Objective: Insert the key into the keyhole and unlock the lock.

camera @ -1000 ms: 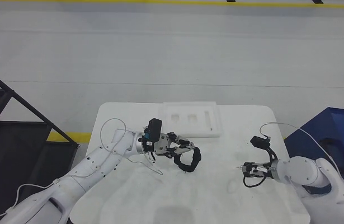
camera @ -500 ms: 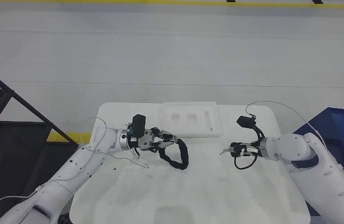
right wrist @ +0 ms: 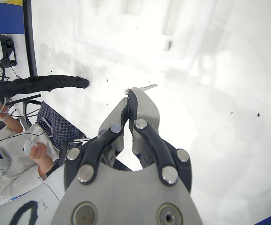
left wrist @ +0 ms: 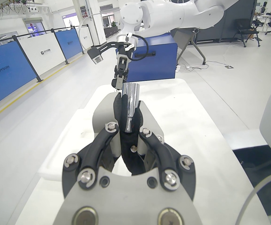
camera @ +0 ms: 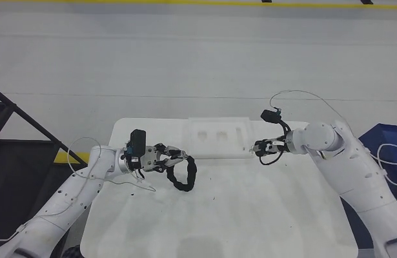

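My left tool point(camera: 164, 158) is clamped on the lock point(left wrist: 130, 94), held over the table point(camera: 250, 213) just off the foam tray's point(camera: 221, 154) left corner. My right tool point(right wrist: 130, 96) pinches the key point(right wrist: 149, 86), beside the tray's right edge.

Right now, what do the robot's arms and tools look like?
The left arm and right arm are white with rounded joints. The left tool and right tool match: a silver-grey plate with screws, black linkage bars, pale grey fingers. A black camera sits at each wrist. Thin pale cable loops off each arm; a black cable curls beside the right tool.
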Controlling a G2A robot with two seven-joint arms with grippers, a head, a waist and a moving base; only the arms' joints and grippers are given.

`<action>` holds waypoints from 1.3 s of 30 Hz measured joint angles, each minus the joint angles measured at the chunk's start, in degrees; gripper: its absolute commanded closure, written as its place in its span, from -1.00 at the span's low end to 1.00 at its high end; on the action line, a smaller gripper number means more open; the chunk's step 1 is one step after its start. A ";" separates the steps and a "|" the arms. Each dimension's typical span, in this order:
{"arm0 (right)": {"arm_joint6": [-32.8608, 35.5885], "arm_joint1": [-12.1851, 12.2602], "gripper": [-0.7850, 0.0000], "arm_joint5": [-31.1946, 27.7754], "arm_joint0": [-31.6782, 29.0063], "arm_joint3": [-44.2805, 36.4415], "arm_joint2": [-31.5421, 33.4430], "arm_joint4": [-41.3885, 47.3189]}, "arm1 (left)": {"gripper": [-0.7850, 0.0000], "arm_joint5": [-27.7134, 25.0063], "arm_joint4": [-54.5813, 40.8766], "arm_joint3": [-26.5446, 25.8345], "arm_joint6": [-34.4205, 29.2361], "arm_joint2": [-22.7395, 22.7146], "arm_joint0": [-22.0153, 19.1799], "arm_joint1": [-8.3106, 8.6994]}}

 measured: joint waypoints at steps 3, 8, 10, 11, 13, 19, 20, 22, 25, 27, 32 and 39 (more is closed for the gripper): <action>-0.13 -1.51 1.00 -1.68 3.53 4.95 -2.49 0.97 | 1.00 0.00 0.02 0.03 0.01 0.02 -0.02 -0.02; -0.71 -4.17 1.00 -4.08 8.24 13.01 -6.36 2.57 | 1.00 0.00 0.03 0.03 0.01 0.03 -0.02 -0.02; -0.87 -5.25 1.00 -5.08 9.70 15.89 -7.78 3.16 | 1.00 0.00 0.03 0.03 0.01 0.03 -0.02 -0.02; -0.94 -5.70 1.00 -5.53 10.26 17.08 -8.36 3.38 | 1.00 0.00 0.03 0.03 0.01 0.03 -0.02 -0.02; -1.04 -6.77 1.00 -6.47 11.48 19.83 -9.65 3.89 | 1.00 0.00 0.03 0.03 0.02 0.03 -0.02 -0.02; -1.20 -9.69 1.00 -8.61 14.21 26.90 -12.74 4.98 | 1.00 0.00 0.03 0.03 0.01 0.03 -0.02 -0.02; -1.25 -10.10 1.00 -8.88 14.51 27.87 -13.13 5.10 | 1.00 0.00 0.03 0.03 0.01 0.03 -0.02 -0.02; -1.41 -11.02 1.00 -9.66 15.10 30.05 -13.84 5.57 | 1.00 0.00 0.03 0.03 0.01 0.03 -0.02 -0.02; -1.75 -12.17 1.00 -10.71 15.80 33.07 -14.58 6.15 | 1.00 0.00 0.03 0.03 0.01 0.03 -0.02 -0.02; -1.91 -12.81 1.00 -11.19 16.16 34.77 -14.82 6.68 | 1.00 0.00 0.03 0.03 0.01 0.03 -0.02 -0.02; -2.23 -14.38 1.00 -12.66 16.97 39.04 -15.42 7.56 | 1.00 0.00 0.03 0.03 0.01 0.03 -0.02 -0.02; -2.53 -16.26 1.00 -14.17 17.91 43.21 -16.05 7.88 | 1.00 0.00 0.03 0.03 0.01 0.03 -0.02 -0.02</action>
